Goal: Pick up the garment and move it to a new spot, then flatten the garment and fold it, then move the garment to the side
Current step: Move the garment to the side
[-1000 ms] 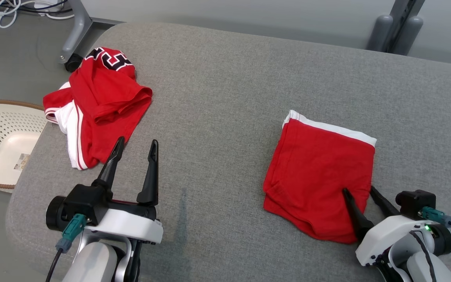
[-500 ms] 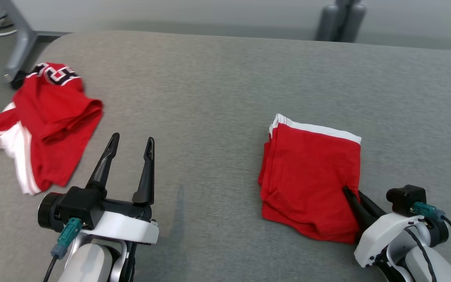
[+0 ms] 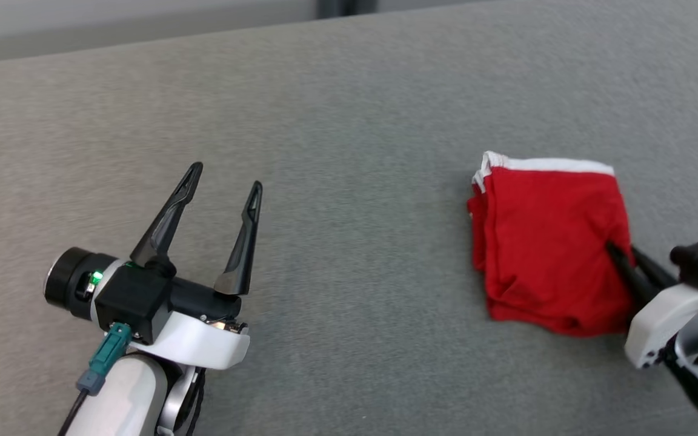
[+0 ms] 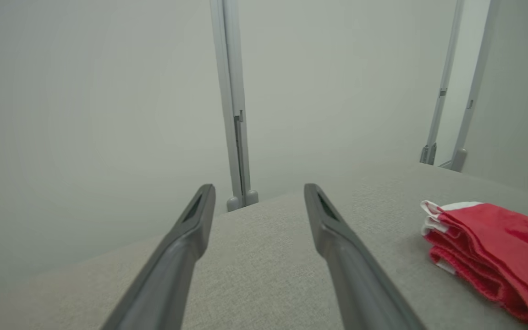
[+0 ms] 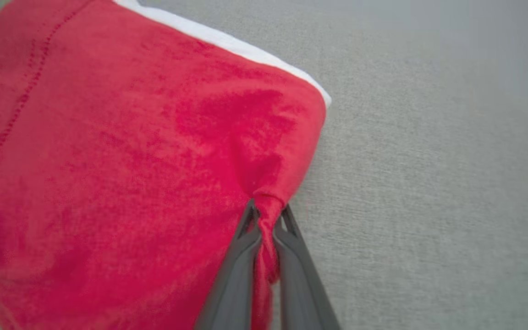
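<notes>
Two-thirds through, seemingly: folded garment [image 3: 546, 242] clamped at its edge in right gripper [image 3: 618, 249]; left gripper [image 3: 226, 175] agape; sideways move under way.

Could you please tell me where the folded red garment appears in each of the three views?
Head view: garment right of centre, on the grey surface.
Left wrist view: garment at the lower right edge.
Right wrist view: garment across the left and centre.
Shared landmark: its white band.

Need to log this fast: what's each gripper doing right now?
Left gripper: open, holding nothing.
Right gripper: shut on an edge of the red garment.
</notes>
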Controlling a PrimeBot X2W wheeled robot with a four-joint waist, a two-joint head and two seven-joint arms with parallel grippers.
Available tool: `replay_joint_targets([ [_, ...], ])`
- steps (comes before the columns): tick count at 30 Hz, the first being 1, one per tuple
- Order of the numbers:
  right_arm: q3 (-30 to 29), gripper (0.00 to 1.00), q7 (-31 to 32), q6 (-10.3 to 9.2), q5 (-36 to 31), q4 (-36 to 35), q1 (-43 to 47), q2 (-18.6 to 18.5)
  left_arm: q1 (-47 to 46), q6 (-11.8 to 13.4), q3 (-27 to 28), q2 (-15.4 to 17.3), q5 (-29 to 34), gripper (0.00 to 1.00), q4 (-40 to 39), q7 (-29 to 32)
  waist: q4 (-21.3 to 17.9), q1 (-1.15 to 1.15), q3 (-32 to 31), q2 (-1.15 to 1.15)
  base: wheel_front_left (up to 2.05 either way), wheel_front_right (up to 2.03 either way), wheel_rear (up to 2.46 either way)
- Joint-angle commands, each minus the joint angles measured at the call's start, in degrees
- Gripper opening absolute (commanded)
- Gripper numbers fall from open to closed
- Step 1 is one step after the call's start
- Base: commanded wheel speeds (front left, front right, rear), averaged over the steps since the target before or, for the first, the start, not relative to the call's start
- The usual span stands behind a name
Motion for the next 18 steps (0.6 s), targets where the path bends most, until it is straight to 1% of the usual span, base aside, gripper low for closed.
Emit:
replay_joint_targets([
  [1, -0.5, 0.0, -1.1, -0.01, 0.2, 0.6, -2.3, -0.9, -1.4, -0.3, -0.2, 0.9, 0.7, 1.0, -1.4, 0.8, -5.7, 0.0, 4.5, 0.0, 0.0, 0.0, 0.0],
  [4, -1.1, 0.0, -2.4, -0.01, 0.2, 2.6, -6.2, -2.7, -2.8, -0.8, -0.6, 2.1, 1.6, 1.0, -3.9, 2.7, -7.8, 0.0, 7.0, 0.0, 0.0, 0.0, 0.0],
  [7, -1.4, 0.0, -3.2, -0.01, -0.2, 5.6, -10.9, -4.8, -4.4, -1.4, -1.2, 2.9, 2.3, 1.0, -6.4, 4.4, -8.7, 0.0, 9.6, 0.0, 0.0, 0.0, 0.0],
  [8, -1.4, 0.0, -3.2, -0.01, -0.2, 5.6, -10.9, -4.8, -4.4, -1.4, -1.2, 2.9, 2.3, 1.0, -6.4, 4.4, -8.7, 0.0, 9.6, 0.0, 0.0, 0.0, 0.0],
  [9, -1.4, 0.0, -4.0, -0.01, -0.7, 7.7, -14.2, -6.2, -5.5, -1.8, -1.5, 3.5, 2.7, 1.0, -7.5, 5.3, -8.8, 0.0, 11.1, 0.0, 0.0, 0.0, 0.0],
  [14, -3.5, 0.0, -5.1, -0.01, -0.5, 14.6, -20.8, -9.8, -7.6, -2.5, -2.3, 4.2, 3.6, 1.0, -10.0, 6.9, -8.0, 0.0, 14.7, 0.0, 0.0, 0.0, 0.0],
  [18, -6.1, 0.0, -6.6, -0.01, -0.4, 18.7, -24.9, -11.4, -8.4, -2.7, -2.6, 4.8, 4.0, 1.0, -11.1, 7.4, -7.2, 0.0, 16.9, 0.0, 0.0, 0.0, 0.0],
])
